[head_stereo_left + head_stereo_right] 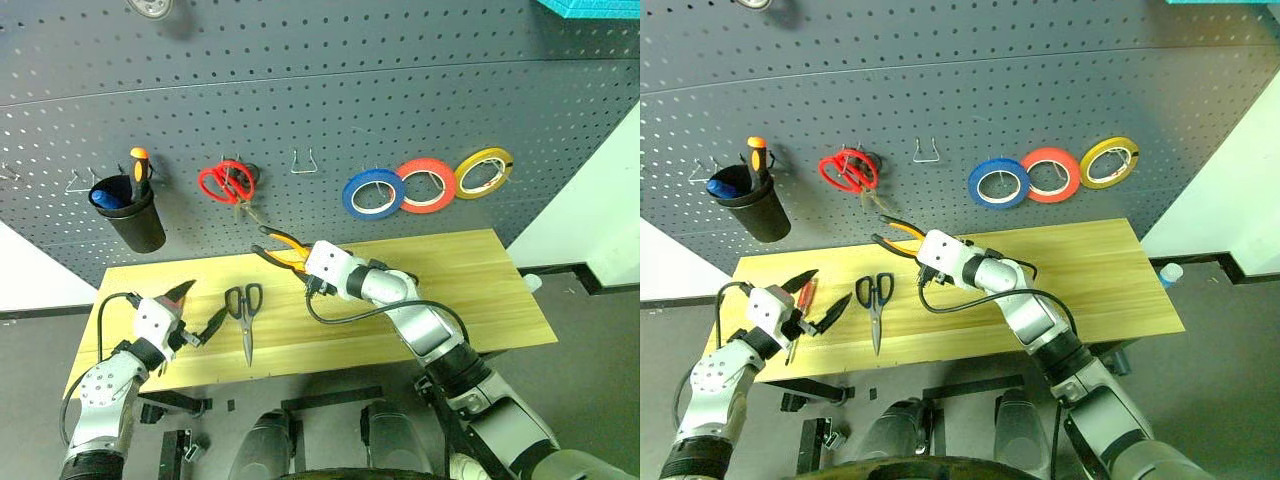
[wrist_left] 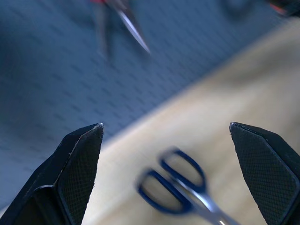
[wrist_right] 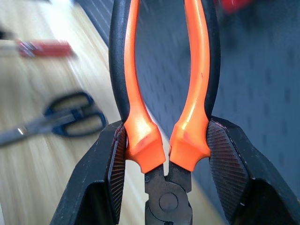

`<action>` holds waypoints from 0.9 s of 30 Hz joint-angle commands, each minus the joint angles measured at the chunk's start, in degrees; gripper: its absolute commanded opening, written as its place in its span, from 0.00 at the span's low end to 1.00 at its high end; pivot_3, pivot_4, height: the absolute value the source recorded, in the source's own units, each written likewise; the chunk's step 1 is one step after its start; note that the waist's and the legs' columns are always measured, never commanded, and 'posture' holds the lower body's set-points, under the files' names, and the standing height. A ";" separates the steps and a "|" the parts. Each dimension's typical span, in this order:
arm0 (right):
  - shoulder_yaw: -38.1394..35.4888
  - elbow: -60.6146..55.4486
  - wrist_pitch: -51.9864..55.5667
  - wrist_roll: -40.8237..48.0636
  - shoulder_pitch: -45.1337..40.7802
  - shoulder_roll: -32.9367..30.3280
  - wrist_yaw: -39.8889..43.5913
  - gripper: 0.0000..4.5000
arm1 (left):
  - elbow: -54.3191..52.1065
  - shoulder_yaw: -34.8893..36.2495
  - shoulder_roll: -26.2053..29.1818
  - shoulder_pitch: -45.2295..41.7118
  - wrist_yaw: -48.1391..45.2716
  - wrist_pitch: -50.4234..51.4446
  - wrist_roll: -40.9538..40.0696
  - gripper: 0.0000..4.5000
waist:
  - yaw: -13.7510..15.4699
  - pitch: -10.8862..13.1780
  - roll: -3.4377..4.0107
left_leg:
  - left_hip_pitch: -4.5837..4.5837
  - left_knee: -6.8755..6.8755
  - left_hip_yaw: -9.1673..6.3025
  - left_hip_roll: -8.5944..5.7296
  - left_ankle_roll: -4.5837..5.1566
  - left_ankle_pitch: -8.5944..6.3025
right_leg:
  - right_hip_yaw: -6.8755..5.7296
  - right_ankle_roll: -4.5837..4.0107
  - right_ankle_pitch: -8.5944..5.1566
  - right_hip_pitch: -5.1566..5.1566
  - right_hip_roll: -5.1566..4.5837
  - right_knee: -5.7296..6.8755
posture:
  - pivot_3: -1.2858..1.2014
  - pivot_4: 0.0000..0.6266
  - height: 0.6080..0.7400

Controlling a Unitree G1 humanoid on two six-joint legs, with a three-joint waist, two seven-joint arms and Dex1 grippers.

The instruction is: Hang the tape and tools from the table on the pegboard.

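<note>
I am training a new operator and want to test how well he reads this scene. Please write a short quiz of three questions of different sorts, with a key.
1. True or false: the blue tape already hangs on the pegboard.
2. What does the right gripper hold? A) the blue-handled scissors B) the pliers C) the screwdriver
3. Fill in: the blue-handled scissors lie flat on the ____.

Key
1. True; it hangs beside the red roll and the yellow roll.
2. B; its fingers clamp the pliers at the base of the orange handles, while the left gripper stands open and empty.
3. Table; the screwdriver lies there too.
</note>
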 commanded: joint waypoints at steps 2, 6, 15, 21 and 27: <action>-7.20 0.05 -9.34 3.82 -12.14 4.41 -3.57 0.48 | 1.95 2.18 -2.03 -6.69 6.34 -6.55 1.96 1.00 | 0.41 0.00 -0.01 | -0.06 0.00 -0.01 0.02 -0.30 0.19 | 0.00 0.03 0.30 0.00 0.06 -0.18 | 0.50 0.10 1.00; -12.32 10.02 -14.20 5.67 -20.37 6.97 -7.08 0.48 | 2.77 0.71 -3.25 -8.80 8.30 -8.27 3.62 1.00 | 0.44 -0.12 -0.19 | 0.01 0.00 -0.01 0.08 -0.52 0.34 | 0.03 -0.19 0.73 0.15 0.18 -0.40 | 0.50 0.12 1.00; -19.42 30.28 -24.81 8.67 -30.71 10.17 -12.07 0.48 | -3.46 -2.13 -6.62 -5.96 12.24 -8.04 6.39 1.00 | 0.89 0.19 -0.08 | -0.06 -0.11 -0.03 0.10 -0.52 0.35 | 0.08 -0.23 0.74 0.02 0.23 -0.40 | 0.53 0.19 1.00; -22.17 38.20 -31.24 9.57 -33.69 11.07 -13.65 0.48 | -9.01 -4.63 -8.06 -1.56 12.97 -5.59 7.02 1.00 | 0.93 0.72 0.04 | -0.06 -0.32 -0.03 0.25 -0.51 0.35 | 0.15 -0.31 0.71 -0.13 0.39 -0.38 | 0.53 0.23 1.00; -23.97 38.36 -32.21 12.52 -34.01 12.92 -11.83 0.48 | -12.98 -5.35 -8.00 0.80 13.27 -3.74 6.57 1.00 | 0.93 1.90 0.02 | -0.06 -0.21 -0.03 0.35 -0.50 0.35 | 0.15 -0.42 0.77 -0.11 0.48 -0.36 | 0.53 0.27 1.00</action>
